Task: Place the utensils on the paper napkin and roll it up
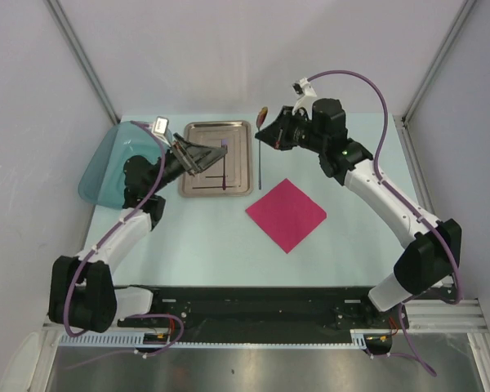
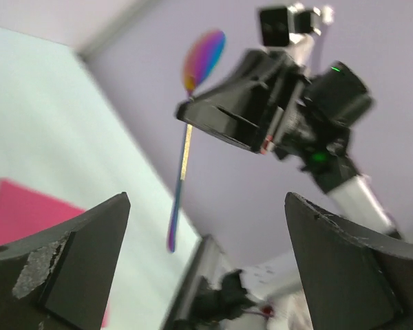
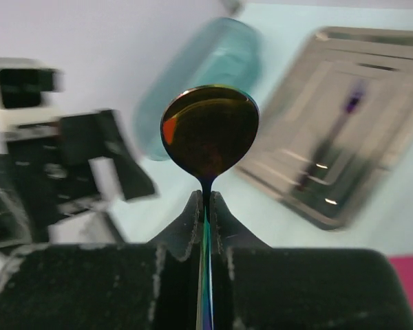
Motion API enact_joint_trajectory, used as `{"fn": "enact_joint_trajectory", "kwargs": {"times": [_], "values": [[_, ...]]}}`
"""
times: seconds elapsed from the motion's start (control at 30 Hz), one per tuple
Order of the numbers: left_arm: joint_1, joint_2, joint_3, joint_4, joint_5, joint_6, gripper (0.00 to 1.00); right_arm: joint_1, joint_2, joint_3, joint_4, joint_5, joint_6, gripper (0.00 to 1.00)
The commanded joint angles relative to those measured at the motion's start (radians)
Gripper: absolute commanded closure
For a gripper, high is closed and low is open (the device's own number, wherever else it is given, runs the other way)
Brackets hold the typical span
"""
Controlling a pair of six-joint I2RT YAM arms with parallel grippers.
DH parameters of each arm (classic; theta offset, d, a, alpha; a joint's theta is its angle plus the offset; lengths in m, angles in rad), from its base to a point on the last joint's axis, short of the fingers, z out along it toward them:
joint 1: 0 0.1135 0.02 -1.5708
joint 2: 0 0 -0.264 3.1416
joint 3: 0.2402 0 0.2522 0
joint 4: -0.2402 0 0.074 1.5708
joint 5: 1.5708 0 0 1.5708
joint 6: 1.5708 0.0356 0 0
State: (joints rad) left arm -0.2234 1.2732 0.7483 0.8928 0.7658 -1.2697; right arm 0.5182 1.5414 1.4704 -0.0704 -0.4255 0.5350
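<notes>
Both utensils are off the paper napkin (image 1: 286, 214), flat at frame centre, lower right of the steel tray (image 1: 247, 159). The left gripper (image 1: 202, 158) gapes empty over that tray; the right gripper (image 1: 269, 135), upper centre, pinches the spoon (image 1: 260, 155) just under its bowl. The fork (image 1: 223, 163) lies in the tray. Next, likely: lower the spoon onto the napkin.

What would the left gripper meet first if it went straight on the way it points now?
Probably the spoon held by the right gripper; it lies nearly straight ahead, though depth is unclear.

Overhead; facing wrist close-ups sharing spoon (image 3: 210, 130)
</notes>
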Motion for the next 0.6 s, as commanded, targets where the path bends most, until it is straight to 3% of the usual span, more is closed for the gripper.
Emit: {"fn": "enact_joint_trajectory", "kwargs": {"times": [0.0,0.03,0.13,0.17,0.27,0.37,0.57], "values": [[0.087,-0.075,0.084,-0.498,-0.068,0.418,0.0,-0.014,0.058,0.033,-0.253,0.26,-0.246,1.0],[0.096,-0.08,0.106,-0.638,-0.1,0.476,0.0,-0.032,0.078,0.022,-0.259,0.295,-0.266,1.0],[0.09,-0.078,0.206,-0.843,-0.268,0.717,0.01,-0.059,0.124,-0.005,-0.273,0.29,-0.297,1.0],[0.084,-0.065,0.274,-1.003,-0.317,0.83,0.0,-0.079,0.164,-0.008,-0.278,0.294,-0.287,1.0],[0.053,-0.011,0.396,-1.194,-0.511,1.014,0.0,-0.098,0.238,-0.012,-0.292,0.332,-0.264,1.0],[0.035,0.047,0.486,-1.302,-0.697,1.038,0.0,-0.095,0.301,0.011,-0.327,0.373,-0.235,1.0],[0.036,0.087,0.473,-1.273,-0.691,0.986,0.0,-0.084,0.373,0.057,-0.399,0.41,-0.205,1.0]]}}
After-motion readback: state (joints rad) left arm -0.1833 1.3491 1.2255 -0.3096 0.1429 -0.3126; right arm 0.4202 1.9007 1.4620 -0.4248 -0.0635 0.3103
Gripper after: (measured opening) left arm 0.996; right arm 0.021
